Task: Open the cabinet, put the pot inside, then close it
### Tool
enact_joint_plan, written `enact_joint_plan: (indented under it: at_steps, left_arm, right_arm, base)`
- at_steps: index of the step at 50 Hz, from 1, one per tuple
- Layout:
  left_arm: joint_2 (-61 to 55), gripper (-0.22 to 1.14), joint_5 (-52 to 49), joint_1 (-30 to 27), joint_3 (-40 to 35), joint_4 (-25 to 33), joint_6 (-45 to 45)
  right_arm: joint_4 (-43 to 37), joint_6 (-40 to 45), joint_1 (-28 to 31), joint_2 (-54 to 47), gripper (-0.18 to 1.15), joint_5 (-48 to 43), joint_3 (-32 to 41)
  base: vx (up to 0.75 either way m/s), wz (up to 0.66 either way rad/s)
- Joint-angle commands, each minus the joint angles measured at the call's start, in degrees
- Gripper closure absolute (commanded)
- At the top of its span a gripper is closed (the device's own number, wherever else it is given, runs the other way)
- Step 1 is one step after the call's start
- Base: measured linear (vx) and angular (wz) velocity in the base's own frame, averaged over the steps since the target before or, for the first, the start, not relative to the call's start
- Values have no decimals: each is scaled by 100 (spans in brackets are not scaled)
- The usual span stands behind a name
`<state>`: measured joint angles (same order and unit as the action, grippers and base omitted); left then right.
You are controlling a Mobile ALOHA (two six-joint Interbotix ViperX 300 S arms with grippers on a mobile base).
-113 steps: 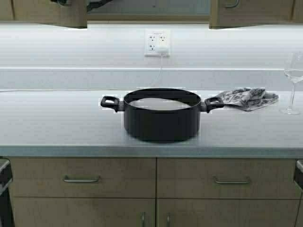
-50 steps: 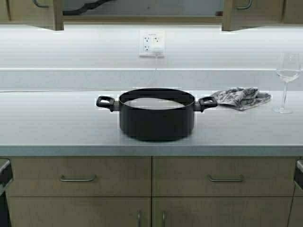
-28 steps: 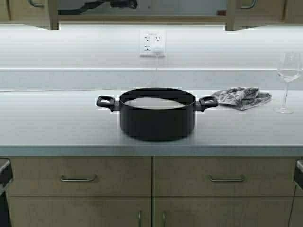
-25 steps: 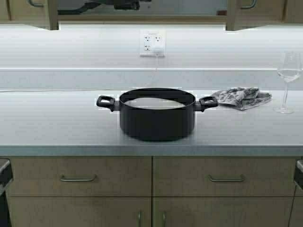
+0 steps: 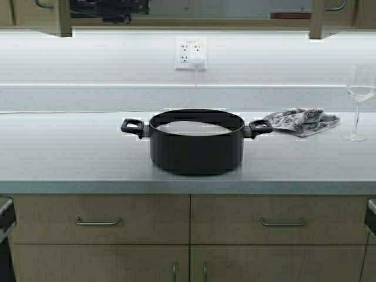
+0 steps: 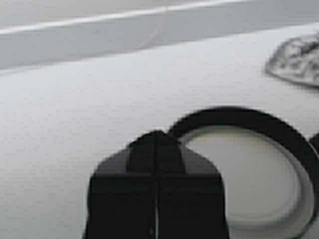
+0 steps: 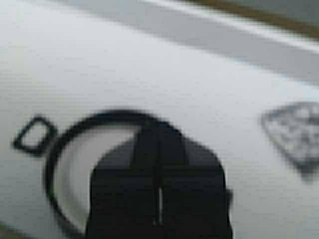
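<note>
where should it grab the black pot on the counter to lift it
By the two loop handles, one pincer each: the left handle from the robot's left, the right handle from its right. The pot stands upright and wide, with handles jutting out level on opposite sides.

Bright light washes the backsplash (image 5: 117, 59) from under the cabinet (image 5: 35, 17) — both wrist views are blurred.

- The cabinet's right door (image 5: 318, 19) stands farther to the right than half a second ago, so the gap between the doors is wider.
- The left arm (image 5: 108, 8) now shows as a dark bulk inside the opening, farther left.
- The whole scene sits slightly shifted: the robot has moved.
</note>
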<state>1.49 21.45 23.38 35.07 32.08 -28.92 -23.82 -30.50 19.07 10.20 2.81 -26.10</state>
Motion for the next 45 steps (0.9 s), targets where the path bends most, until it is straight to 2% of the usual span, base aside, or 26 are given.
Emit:
enact_joint_plan:
  at_steps: [1, 10, 14, 19, 23, 26, 30, 33, 40, 45]
  left_arm:
    - [439, 89, 79, -176, 193, -26, 0]
    - [773, 87, 105, -97, 422, -18, 70]
    - [984, 80, 123, 0, 580, -18, 79]
    - [1318, 62, 158, 299, 817, -18, 123]
    - [1600, 38, 281, 650, 1037, -18, 237]
    - [1731, 22, 431, 870, 1187, -26, 422]
    - [1837, 3, 756, 1116, 1441, -26, 791]
    - [1837, -6, 1107, 1354, 1670, -18, 1195]
    - [1661, -7, 2004, 1714, 2312, -105, 2408]
    - [1239, -7, 2742, 1740, 2795, -457, 3349]
  right_arm:
    - [53, 9, -246, 457, 91, -53, -158]
    - [53, 53, -255, 791, 84, -70, -457]
    - [-26, 176, -246, 1020, 67, -70, -721]
    - [-299, 606, -176, 1301, 36, -88, -967]
    - [-554, 1081, -53, 1556, 14, -88, -1187]
    - [-694, 1424, 158, 1740, 3, -97, -1354]
    - [-826, 1828, 510, 1942, 1, -237, -1652]
    - [-896, 2136, 853, 2004, 1, -483, -1916]
    - [-914, 2813, 1617, 1916, 1, -1898, -2830]
    - [-896, 3533, 1969, 1661, 1, -3032, -3533]
  base:
    - [0, 0]
    - [0, 0]
    - [0, 0]
    - [0, 0]
    - [0, 0]
    - [0, 0]
    - [0, 0]
    - [0, 0]
    - [0, 0]
    - [0, 0]
